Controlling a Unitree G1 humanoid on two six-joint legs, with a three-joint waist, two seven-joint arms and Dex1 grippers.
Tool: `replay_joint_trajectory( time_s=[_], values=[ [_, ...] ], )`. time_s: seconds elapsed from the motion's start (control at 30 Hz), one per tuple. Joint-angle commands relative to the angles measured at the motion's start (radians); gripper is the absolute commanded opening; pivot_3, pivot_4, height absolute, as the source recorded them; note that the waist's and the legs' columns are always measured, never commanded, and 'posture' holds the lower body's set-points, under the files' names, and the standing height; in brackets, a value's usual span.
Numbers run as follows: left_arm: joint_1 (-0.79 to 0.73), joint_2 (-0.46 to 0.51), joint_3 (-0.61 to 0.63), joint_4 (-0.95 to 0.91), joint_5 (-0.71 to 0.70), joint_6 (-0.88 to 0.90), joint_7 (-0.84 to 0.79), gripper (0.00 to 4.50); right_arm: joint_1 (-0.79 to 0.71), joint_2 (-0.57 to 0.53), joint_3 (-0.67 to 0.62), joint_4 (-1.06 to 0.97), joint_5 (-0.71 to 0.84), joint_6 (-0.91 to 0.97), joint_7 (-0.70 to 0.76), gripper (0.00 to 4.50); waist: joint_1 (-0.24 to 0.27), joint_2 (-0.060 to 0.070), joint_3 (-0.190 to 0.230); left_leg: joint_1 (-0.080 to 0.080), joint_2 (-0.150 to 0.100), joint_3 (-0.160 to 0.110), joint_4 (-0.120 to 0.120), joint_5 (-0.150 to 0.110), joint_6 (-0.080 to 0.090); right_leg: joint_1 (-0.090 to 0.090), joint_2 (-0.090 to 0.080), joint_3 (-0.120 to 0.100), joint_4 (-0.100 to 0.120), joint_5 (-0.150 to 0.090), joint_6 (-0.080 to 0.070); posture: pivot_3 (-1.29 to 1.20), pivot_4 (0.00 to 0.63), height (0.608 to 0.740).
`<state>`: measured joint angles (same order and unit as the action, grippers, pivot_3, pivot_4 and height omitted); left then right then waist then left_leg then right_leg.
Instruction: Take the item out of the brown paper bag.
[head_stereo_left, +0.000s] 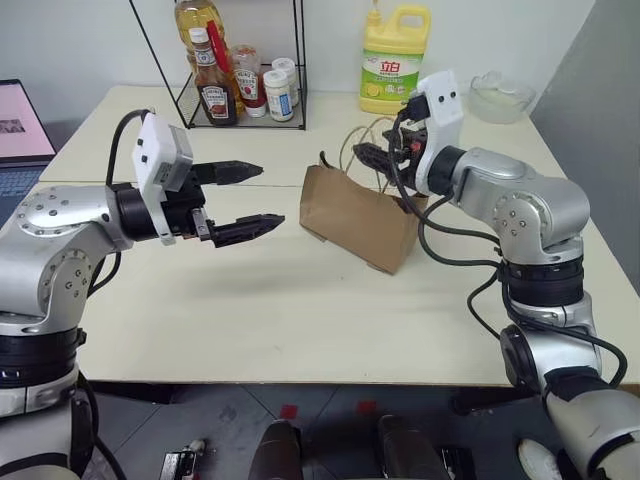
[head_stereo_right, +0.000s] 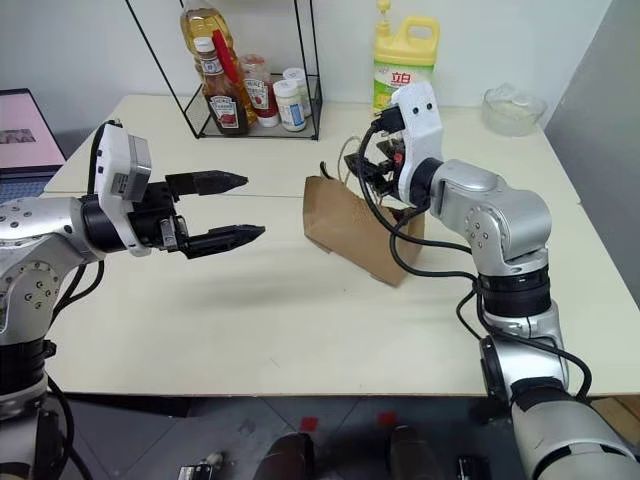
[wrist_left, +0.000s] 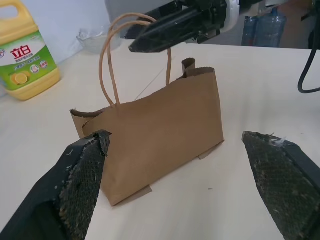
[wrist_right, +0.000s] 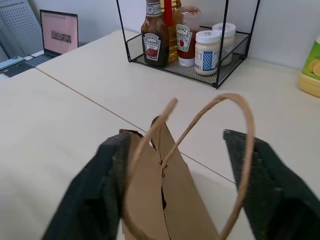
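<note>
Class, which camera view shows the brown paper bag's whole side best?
The left wrist view: the brown paper bag stands with its full face, cord handles and torn rim visible. The eye views show it smaller, partly behind the right arm's cables. The right wrist view shows just its narrow folded side, top edge and handles.

Showing silver-grey rounded arm casings, white wrist camera housings, looping black cables, and black, rough-textured gripper fingers (wrist_left: 82, 187).

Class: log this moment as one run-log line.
left gripper: open, beside brown paper bag | right gripper: closing astride bag's handles | item: unseen
</note>
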<state>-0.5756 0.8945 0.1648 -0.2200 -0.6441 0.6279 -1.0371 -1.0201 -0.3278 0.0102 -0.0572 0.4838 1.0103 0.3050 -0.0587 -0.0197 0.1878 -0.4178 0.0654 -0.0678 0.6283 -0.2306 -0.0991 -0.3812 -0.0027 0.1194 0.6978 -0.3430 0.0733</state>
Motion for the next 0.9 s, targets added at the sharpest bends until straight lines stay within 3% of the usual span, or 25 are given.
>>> replay_joint_trajectory(
  time_s=[0.03, 0.17, 0.2, 0.57, 0.9],
  values=[
    [-0.021, 0.004, 0.009, -0.013, -0.001, -0.002, 0.003, 4.5, -0.049, 0.005, -0.023, -0.008, -0.004, -0.005, 0.007, 1.69, 0.0, 0.0, 0.0, 0.0, 0.0, 0.0, 0.0, 0.0, 0.0, 0.0, 0.0, 0.0, 0.0, 0.0, 0.0, 0.0, 0.15, 0.74],
    [-0.021, 0.005, 0.007, -0.013, -0.003, -0.001, 0.005, 4.5, -0.065, 0.004, -0.014, 0.008, -0.008, -0.006, 0.017, 0.23, 0.0, 0.0, 0.0, 0.0, 0.0, 0.0, 0.0, 0.0, 0.0, 0.0, 0.0, 0.0, 0.0, 0.0, 0.0, 0.0, 0.15, 0.74],
    [-0.02, 0.005, 0.007, -0.014, -0.003, 0.0, 0.005, 4.5, -0.068, 0.003, -0.01, 0.013, -0.01, -0.006, 0.02, 0.06, -0.001, 0.0, 0.0, 0.0, 0.0, 0.0, 0.0, 0.0, 0.0, 0.0, 0.0, 0.0, 0.0, 0.0, 0.0, 0.0, 0.15, 0.74],
    [-0.004, 0.016, 0.015, 0.016, 0.014, -0.003, 0.002, 4.5, -0.118, -0.04, 0.06, 0.056, -0.065, -0.062, 0.128, 0.06, -0.001, 0.0, 0.0, 0.0, 0.0, 0.0, 0.0, 0.0, 0.0, 0.0, 0.0, 0.0, 0.0, 0.0, 0.0, 0.0, 0.15, 0.74],
    [0.033, 0.049, 0.046, 0.074, 0.036, -0.009, -0.007, 4.5, -0.263, -0.073, 0.2, 0.284, -0.236, -0.347, 0.344, 0.06, -0.004, 0.001, 0.001, -0.004, 0.0, 0.0, 0.0, 0.0, 0.0, -0.005, 0.0, 0.0, 0.001, 0.0, 0.0, 0.0, 0.15, 0.74]
  ],
)
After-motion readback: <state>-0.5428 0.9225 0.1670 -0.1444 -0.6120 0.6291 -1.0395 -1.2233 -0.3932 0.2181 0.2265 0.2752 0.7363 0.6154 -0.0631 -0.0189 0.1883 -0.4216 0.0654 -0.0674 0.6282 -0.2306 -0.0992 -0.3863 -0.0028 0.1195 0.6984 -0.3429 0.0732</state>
